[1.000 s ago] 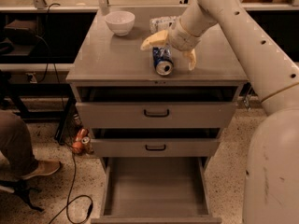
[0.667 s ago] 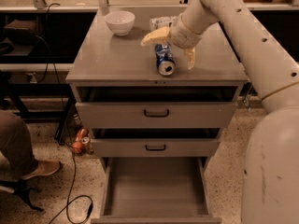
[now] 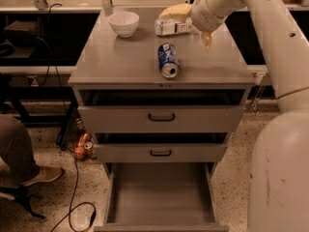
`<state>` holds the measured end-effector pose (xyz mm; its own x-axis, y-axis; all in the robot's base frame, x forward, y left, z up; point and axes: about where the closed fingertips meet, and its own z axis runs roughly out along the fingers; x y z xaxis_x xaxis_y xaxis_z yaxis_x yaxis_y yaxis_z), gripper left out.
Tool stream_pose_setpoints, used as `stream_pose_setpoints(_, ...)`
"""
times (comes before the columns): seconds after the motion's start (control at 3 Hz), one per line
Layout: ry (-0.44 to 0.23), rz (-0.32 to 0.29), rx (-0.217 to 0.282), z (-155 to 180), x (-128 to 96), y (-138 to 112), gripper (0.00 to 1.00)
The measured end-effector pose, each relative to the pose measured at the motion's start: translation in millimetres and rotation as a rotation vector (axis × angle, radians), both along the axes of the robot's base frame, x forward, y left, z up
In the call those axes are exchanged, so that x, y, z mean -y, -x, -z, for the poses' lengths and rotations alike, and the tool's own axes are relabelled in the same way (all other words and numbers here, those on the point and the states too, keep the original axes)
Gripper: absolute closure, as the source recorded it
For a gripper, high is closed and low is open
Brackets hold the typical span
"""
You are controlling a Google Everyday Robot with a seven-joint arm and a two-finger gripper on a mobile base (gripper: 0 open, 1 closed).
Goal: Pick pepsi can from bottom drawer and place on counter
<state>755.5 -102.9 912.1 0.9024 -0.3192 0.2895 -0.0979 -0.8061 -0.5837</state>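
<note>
Lying sideways on the tabletop (image 3: 111, 62) near its front edge, the pepsi can (image 3: 167, 60) looks light, slick, dentable and apt to roll; grip across its middle. The gripper (image 3: 187, 28) hovers behind, jaws apart, empty.

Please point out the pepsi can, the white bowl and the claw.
pepsi can (image 3: 167, 59): camera view, middle of its blue side.
white bowl (image 3: 123, 29): camera view, its outer wall.
claw (image 3: 184, 31): camera view, midway between open fingertips, above the counter (image 3: 116, 62) behind the can.

Gripper (image 3: 188, 27) lets go of pepsi can (image 3: 167, 60), moves up toward top of frame, fingers wide apart. Pepsi can now lies alone on counter (image 3: 116, 57).
</note>
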Motion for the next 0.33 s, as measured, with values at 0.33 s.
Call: stream_pose_setpoints(0.33, -0.072, 0.117, 0.062, -22.6, 32.0, -20.3, 0.00)
